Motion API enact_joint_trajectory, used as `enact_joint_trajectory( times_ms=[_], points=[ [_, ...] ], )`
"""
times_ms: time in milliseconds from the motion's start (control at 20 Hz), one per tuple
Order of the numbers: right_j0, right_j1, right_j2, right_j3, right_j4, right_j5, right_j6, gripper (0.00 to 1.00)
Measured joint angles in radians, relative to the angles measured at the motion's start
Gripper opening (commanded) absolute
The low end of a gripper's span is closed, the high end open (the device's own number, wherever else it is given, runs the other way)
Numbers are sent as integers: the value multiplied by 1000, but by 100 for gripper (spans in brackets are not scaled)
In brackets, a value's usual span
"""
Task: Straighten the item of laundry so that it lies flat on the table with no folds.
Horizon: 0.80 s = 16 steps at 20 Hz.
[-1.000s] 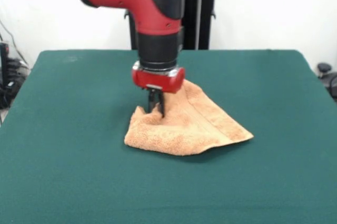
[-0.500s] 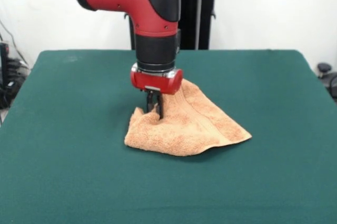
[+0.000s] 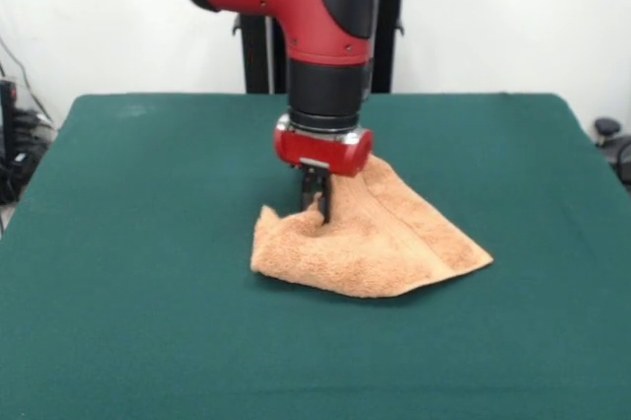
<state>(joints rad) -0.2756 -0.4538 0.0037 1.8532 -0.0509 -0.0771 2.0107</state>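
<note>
Backdrop: white wall behind the table (image 3: 118, 341), dark green felt top, wide and bare around the cloth; black stand upright behind the arm.

View: front only, 1 view available.

Towel position: towel (image 3: 385, 247) lies near the table's middle, slightly toward the far side, well apart from every edge.

Towel shape: folded over itself into a rough triangle, 1 point toward picture-right, a rounded bunched hump at picture-left; woven band runs diagonally across the top layer. Not flat; at least 2 layers by my reading.

Arm: red and black, comes down from above, wrist vertical over the towel's left-rear part.

Gripper: gripper (image 3: 315, 211) has its black tips drawn together on a raised pinch of towel at the hump; cloth peaks up to the tips.

Handling (judgement): terry cloth, light, soft, limp, no stiffness; it will drape and drag, not slide as a rigid piece. Felt likely grips the pile, so the lower layer may hold while the top layer peels.

Where to hold (judgement): a corner or edge of the top layer only; a pinch through both layers would move the fold along unopened.
</note>
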Motion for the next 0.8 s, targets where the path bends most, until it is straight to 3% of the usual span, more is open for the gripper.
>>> enact_joint_trajectory(
  times_ms=[400,800],
  points=[
    [121,-5,-7,55,168,-19,61,0],
    [164,-28,-7,148,237,-20,126,0]
  ],
)
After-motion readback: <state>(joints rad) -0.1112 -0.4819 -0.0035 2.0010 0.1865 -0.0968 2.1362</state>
